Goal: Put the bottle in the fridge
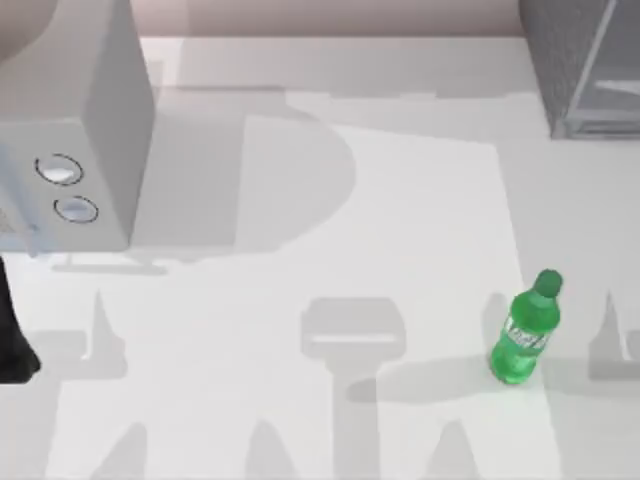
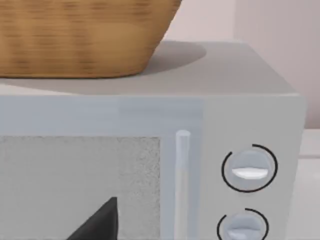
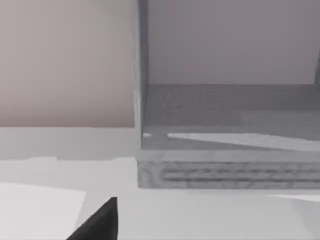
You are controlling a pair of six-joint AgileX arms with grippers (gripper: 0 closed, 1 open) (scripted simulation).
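The bottle (image 1: 522, 335), green with a green cap and a green-and-white label, stands upright on the white table (image 1: 330, 230) at the front right, with nothing touching it. The fridge (image 1: 585, 70) is the dark grey speckled cabinet at the back right corner. In the right wrist view the fridge (image 3: 225, 165) faces the camera, and its grey inside shows past a light frame. A dark tip of my right gripper (image 3: 97, 222) juts in low, well short of the fridge. A dark tip of my left gripper (image 2: 97, 222) sits in front of the knobbed box.
A lighter grey box with two round knobs (image 1: 75, 150) fills the table's back left, and a woven basket (image 2: 75, 35) rests on its top. A dark part of my left arm (image 1: 12, 345) shows at the left edge. Bare tabletop separates the bottle and the fridge.
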